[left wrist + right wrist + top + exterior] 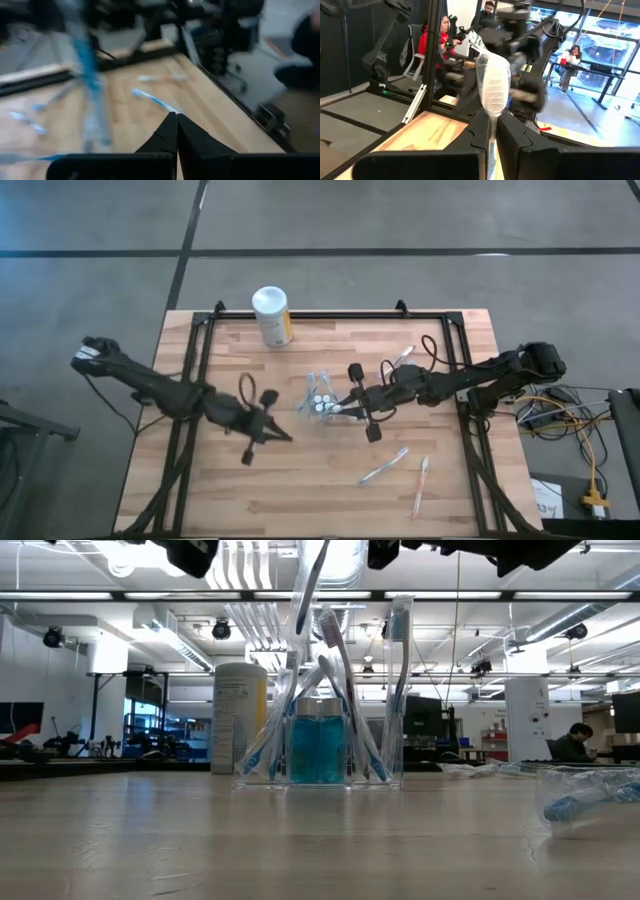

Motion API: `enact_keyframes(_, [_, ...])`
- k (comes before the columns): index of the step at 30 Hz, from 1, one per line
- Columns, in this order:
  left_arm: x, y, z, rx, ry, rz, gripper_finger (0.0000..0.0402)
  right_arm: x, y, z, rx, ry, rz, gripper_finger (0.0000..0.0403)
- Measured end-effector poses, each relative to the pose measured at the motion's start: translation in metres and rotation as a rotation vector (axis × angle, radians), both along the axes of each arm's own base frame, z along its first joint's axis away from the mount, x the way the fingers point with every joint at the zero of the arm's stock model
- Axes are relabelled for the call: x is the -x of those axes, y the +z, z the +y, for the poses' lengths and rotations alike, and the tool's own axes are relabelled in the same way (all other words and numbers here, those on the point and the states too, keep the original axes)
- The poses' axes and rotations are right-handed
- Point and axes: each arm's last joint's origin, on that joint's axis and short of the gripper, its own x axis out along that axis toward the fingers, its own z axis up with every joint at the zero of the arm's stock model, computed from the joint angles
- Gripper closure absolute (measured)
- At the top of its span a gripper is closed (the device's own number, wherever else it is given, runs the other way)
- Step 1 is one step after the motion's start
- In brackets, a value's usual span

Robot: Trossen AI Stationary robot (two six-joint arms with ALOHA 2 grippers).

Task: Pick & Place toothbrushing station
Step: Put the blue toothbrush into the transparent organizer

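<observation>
high view: the clear cup [320, 402] mid-table [300, 480] already holds brushes and tubes; three toothbrushes [384, 468] lie loose nearby, so some remain. left hand [283, 435] pinched empty. right wrist view: right hand [491, 131] grips a wrapped toothbrush [492, 85].

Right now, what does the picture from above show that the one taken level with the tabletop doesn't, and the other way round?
Only the high view shows both arms whole: the left gripper shut and empty, the right gripper shut on a wrapped toothbrush by the clear cup, plus three loose toothbrushes on the wood. Only the low view shows the teal tubes side-on inside the cup, and the room behind with a seated person. Both show the cup, its toothbrushes and the white canister.
</observation>
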Motion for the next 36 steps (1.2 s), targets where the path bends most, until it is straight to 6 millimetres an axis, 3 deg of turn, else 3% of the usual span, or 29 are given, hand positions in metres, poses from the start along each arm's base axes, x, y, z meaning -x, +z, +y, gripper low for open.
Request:
enact_keyframes(7, [0.039, -0.014, 0.024, 0.050, 0.094, -0.133, 0.0401, 0.000, -0.002, -0.001, -0.017, -0.003, 0.030, 0.0390])
enact_keyframes(13, [0.063, -0.043, 0.033, 0.181, 0.128, -0.224, 0.0400, -0.001, -0.005, -0.010, -0.020, -0.032, 0.058, 0.0390])
enact_keyframes(23, [0.071, -0.073, 0.038, 0.136, 0.214, -0.196, 0.0394, -0.003, -0.006, -0.020, -0.014, -0.063, 0.062, 0.0390])
enact_keyframes(30, [0.072, -0.078, 0.039, 0.156, 0.241, -0.183, 0.0393, -0.004, -0.011, -0.018, -0.013, 0.028, 0.081, 0.0390])
enact_keyframes(36, [0.072, -0.077, 0.039, 0.125, 0.239, -0.196, 0.0392, -0.011, -0.016, -0.029, -0.019, -0.039, 0.053, 0.0390])
